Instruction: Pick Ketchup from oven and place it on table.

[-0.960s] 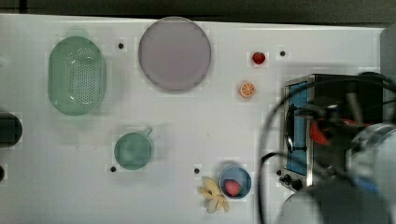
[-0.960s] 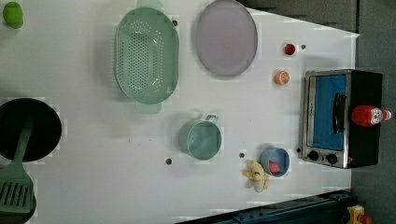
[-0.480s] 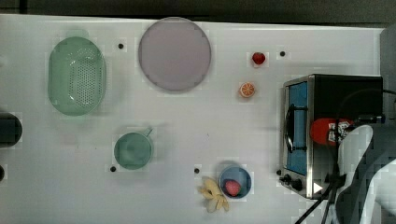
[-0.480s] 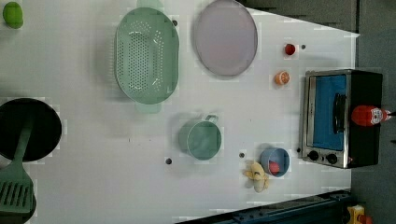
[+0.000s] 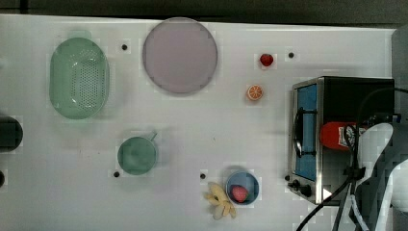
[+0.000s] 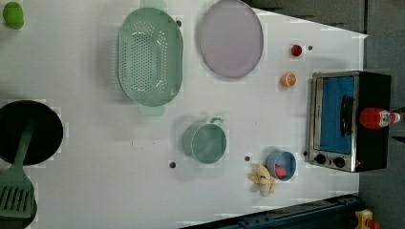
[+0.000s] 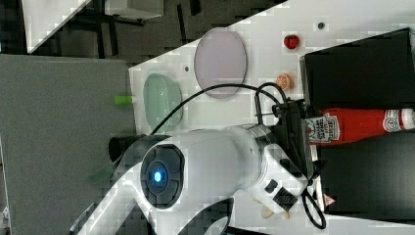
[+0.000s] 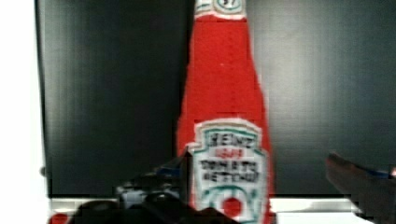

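The gripper [image 8: 261, 186] is standing fully spread, holding nothing, with one finger on each side of the ketchup's [image 8: 224, 112] labelled base. The ketchup is lying on the oven's [image 5: 356, 94] black top, its long axis running away from the gripper, which is facing its base, toward the oven's rear edge.

Robot lab, mock-kitchen bench. White table [image 5: 202, 120] with dark mounting holes; toaster oven [image 5: 337, 134], green colander [image 5: 79, 77], plate [image 5: 179, 55], toy fruit. White robot arm [image 7: 215, 166] with cables, right view's lower middle; grey floor, dark framing beyond.
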`<state>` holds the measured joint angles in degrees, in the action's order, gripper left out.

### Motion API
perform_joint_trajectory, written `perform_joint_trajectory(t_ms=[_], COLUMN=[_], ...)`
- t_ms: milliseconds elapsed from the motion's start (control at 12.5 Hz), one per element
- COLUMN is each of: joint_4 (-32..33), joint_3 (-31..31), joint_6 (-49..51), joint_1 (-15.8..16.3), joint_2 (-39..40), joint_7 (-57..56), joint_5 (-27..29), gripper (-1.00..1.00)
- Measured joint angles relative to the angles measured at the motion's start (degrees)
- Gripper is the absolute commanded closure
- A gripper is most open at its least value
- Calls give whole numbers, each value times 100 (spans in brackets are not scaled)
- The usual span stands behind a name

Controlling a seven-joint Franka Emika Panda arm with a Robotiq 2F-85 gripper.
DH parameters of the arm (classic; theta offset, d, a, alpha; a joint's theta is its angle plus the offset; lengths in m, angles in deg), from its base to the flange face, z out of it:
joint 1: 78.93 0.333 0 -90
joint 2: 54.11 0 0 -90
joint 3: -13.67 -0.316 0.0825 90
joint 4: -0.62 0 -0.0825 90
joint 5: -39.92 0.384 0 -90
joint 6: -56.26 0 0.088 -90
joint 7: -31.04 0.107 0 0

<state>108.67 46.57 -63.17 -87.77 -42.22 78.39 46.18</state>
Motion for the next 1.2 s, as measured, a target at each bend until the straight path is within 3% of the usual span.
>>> perform_joint_trajectory(t_ms=[240, 480, 640, 720, 1040, 1200], joint_4=[-39, 470, 604, 621, 554, 408], joint_3=[-22, -109, -104, -120, -84, -106], joint_6=[-316, -769, -646, -688, -747, -439], joint_1=[27, 55, 45, 46, 178, 155], joint_2=[231, 317, 462, 499, 376, 363], joint_7=[18, 11, 10, 10, 6, 9], joint_5=[280, 291, 415, 340, 322, 54], gripper=[-100, -93, -44, -29, -29, -29])
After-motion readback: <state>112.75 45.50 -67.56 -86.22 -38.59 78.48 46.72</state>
